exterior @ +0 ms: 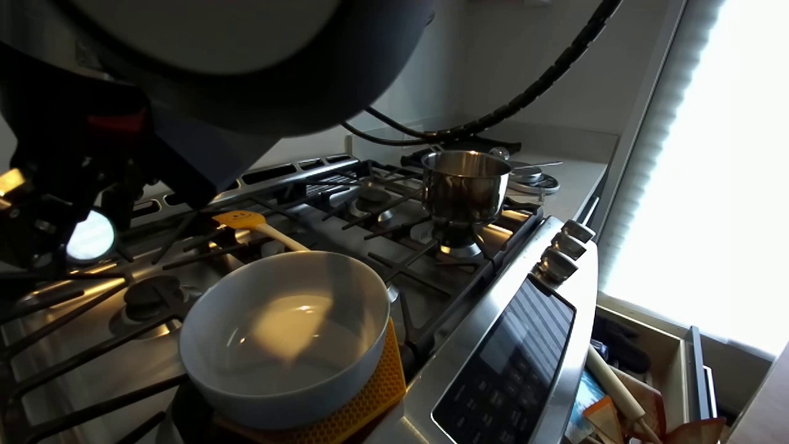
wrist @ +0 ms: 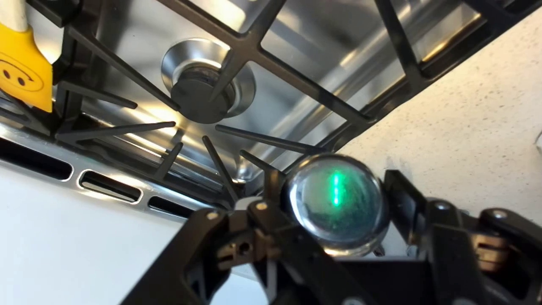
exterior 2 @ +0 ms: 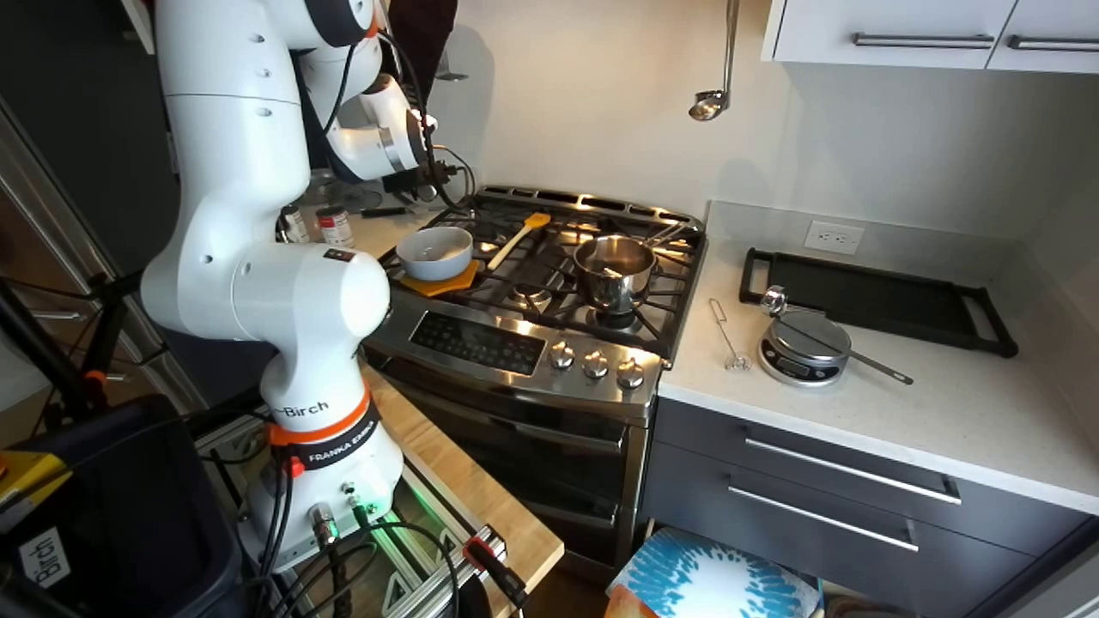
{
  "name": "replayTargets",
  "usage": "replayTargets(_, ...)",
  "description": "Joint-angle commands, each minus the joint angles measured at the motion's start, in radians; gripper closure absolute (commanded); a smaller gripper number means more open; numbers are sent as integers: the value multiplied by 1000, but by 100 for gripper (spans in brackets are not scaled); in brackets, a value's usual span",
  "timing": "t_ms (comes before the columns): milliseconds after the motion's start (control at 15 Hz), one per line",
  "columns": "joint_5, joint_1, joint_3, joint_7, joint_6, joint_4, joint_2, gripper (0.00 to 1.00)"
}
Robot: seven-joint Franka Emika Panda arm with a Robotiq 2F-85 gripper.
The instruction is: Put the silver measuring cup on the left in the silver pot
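Observation:
My gripper (wrist: 333, 182) is shut on the rounded body of the silver measuring cup (wrist: 322, 212), with a finger against each side. The cup's long handle is hidden or out of view. In an exterior view the cup shows as a bright disc (exterior: 90, 237) between the dark fingers. My gripper (exterior 2: 425, 189) is raised over the back left of the stove, near the wall. The silver pot (exterior: 465, 191) stands upright on the front right burner, apart from my gripper; it also shows in an exterior view (exterior 2: 611, 293). The pot is out of the wrist view.
A white bowl (exterior 2: 435, 255) sits on an orange mat (exterior 2: 455, 281) at the stove's left. A yellow spatula (exterior 2: 519, 236) lies on the grates. A ladle (exterior 2: 709, 105) hangs on the wall. A long-handled silver utensil (exterior 2: 876, 367) lies across a scale (exterior 2: 798, 369) on the right counter.

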Motion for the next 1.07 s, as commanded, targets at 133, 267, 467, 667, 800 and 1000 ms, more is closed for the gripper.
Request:
replayTargets(133,15,-205,128,-184,214,-251,-131,62)
replayTargets(267,-5,-275,144,-218,343,-352,-174,62)
replayTargets(467,-3,-307,61,-229,566,-459,-233,62)
replayTargets(667,5,-369,102,-229,602,-429,-192,62)
replayTargets(800,3,-392,107,-229,611,-434,-198,37)
replayTargets(1000,3,-389,122,-228,611,-430,-189,37)
